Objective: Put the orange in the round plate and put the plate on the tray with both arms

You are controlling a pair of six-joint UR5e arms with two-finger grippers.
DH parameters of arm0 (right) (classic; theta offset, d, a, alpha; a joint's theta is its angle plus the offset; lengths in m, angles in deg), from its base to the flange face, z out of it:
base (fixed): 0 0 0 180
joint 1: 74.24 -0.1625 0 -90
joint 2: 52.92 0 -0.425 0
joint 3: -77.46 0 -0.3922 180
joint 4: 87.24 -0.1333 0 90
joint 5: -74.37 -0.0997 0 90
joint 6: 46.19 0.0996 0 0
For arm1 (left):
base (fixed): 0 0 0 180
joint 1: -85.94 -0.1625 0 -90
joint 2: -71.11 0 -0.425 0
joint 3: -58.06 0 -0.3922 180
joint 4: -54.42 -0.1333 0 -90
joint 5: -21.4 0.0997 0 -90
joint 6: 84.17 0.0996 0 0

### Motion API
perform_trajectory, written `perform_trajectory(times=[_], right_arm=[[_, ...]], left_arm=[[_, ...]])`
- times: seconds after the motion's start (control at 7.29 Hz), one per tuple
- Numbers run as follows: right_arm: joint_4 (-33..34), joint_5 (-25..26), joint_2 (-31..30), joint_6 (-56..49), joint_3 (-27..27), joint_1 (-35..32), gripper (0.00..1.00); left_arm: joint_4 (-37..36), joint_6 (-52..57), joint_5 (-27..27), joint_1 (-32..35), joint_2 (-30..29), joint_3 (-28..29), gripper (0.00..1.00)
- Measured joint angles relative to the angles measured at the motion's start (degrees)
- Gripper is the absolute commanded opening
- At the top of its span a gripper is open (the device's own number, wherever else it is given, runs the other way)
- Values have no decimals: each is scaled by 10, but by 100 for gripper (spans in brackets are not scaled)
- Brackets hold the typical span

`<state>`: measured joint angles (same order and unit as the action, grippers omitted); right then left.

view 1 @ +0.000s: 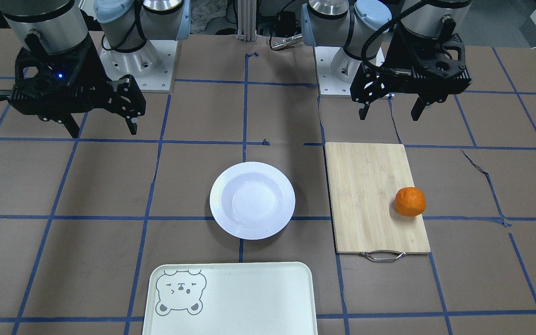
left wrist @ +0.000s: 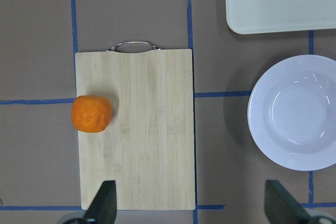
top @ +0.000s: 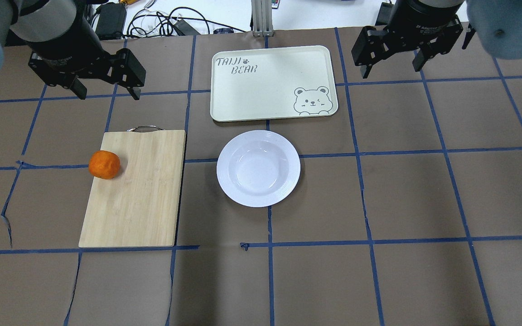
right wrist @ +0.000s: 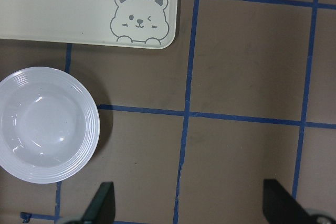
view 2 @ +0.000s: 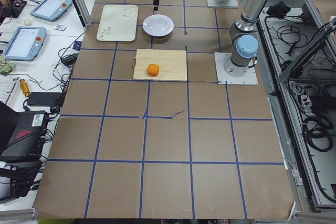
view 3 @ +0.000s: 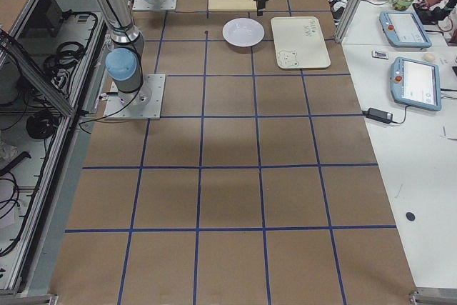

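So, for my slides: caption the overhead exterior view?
Bright orange fruit on bamboo cutting board, empty glossy white round plate, cream rectangular bear-print tray; left pincer and right pincer open.

**Table: brown cover, blue tape grid, three items on it**

The table [top: 401,190] has a brown paper cover marked into squares with blue tape. The tape is peeling on the robot's left side [top: 7,217]. Directly on it:
- The tray [top: 265,90] lies at the far middle, flat, with its bear print at the near right corner.
- The round plate [top: 224,168] is just on the robot's side of the tray, not touching it, and covers a tape crossing.
- The bamboo cutting board [top: 138,194] is to the plate's left, apart from it, with its metal handle [top: 144,129] on the far edge.

Two white arm base plates [view 1: 161,77] [view 1: 328,70] are bolted on at the robot's edge.
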<state>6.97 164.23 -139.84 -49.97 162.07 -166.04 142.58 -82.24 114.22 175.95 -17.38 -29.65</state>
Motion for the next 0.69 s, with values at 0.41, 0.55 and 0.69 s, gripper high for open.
perform_trajectory(times=[0.41, 0.55, 0.69], right_arm=[[1, -1, 0, 0, 2, 0, 100], [2, -1, 0, 1, 2, 0, 100], [2, -1, 0, 1, 2, 0, 100]], left_arm=[[0, 0, 1, 0, 1, -1, 100], [0, 0, 1, 0, 3, -5, 100], [0, 0, 1, 2, 7, -11, 100]])
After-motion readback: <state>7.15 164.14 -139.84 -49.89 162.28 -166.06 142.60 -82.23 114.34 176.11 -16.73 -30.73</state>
